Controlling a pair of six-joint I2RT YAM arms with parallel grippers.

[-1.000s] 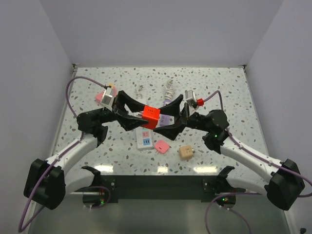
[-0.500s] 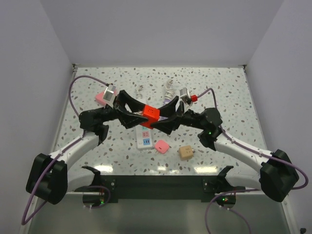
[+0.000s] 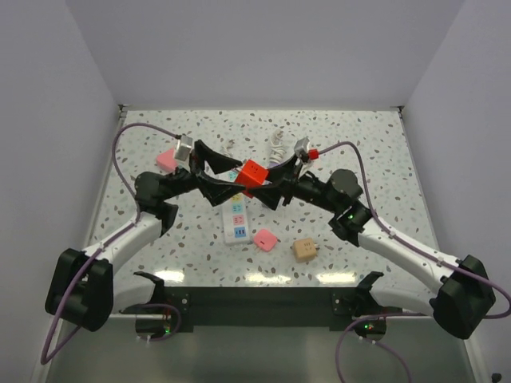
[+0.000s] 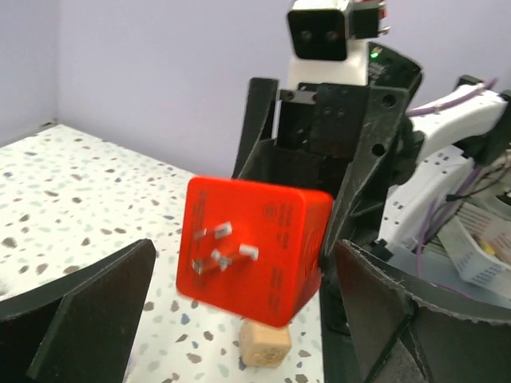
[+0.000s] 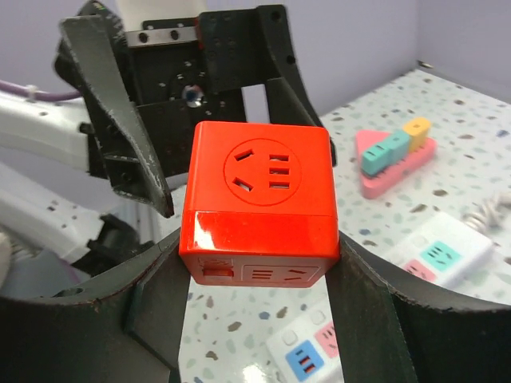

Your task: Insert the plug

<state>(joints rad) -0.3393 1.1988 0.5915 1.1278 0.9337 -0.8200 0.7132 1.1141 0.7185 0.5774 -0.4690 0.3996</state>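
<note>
While both arms stretch inward, we see our right claw (image 5: 259, 259) clamped on the red cube (image 5: 259, 187) (left claw (image 4: 239, 299) spread wide, flanking it untouched).

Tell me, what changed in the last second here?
The red cube changed hands: the right gripper closed on it and the left gripper let go. It shifted slightly toward the back. The power strip and tan plug stayed put.

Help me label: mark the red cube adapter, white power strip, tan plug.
red cube adapter (image 5: 259, 171): right wrist view, socket face.
white power strip (image 3: 235, 224): top view, its middle.
tan plug (image 3: 303, 250): top view, top face.
</note>
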